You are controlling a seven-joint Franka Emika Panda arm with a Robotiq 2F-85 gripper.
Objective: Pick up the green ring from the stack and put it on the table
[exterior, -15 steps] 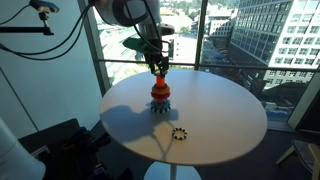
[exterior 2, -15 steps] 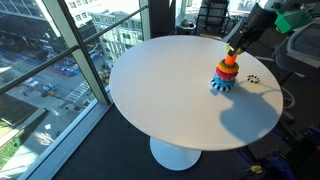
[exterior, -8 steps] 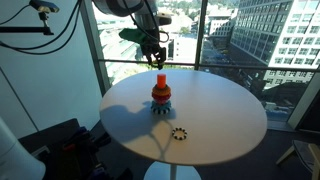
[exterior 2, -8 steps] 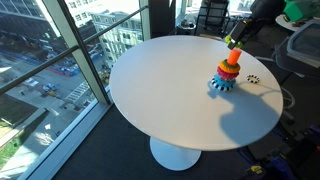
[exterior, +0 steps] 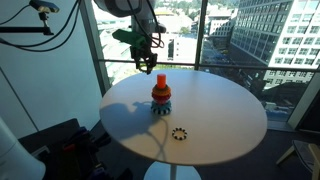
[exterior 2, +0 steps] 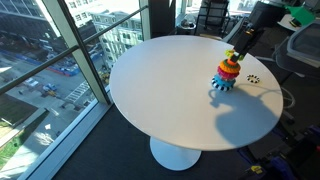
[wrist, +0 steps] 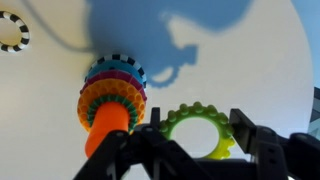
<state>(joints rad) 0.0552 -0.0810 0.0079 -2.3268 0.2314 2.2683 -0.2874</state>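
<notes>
My gripper is shut on the green ring, a yellowish-green knobbed ring held edge to edge between the fingers. In both exterior views the gripper hangs in the air a little above and to one side of the stack, with the ring at its tips. The stack stands upright on the round white table, orange on top, on a blue cog-edged base. The wrist view shows bare tabletop below the ring.
A pale ring with dark dots lies flat on the table near the stack. Floor-to-ceiling windows stand behind the table. Office chairs and a cable are beyond the table edge.
The gripper has lifted off the top of the stack with the green ring in it, then moved a little sideways away from the stack. The stack and the dotted ring stayed put.
</notes>
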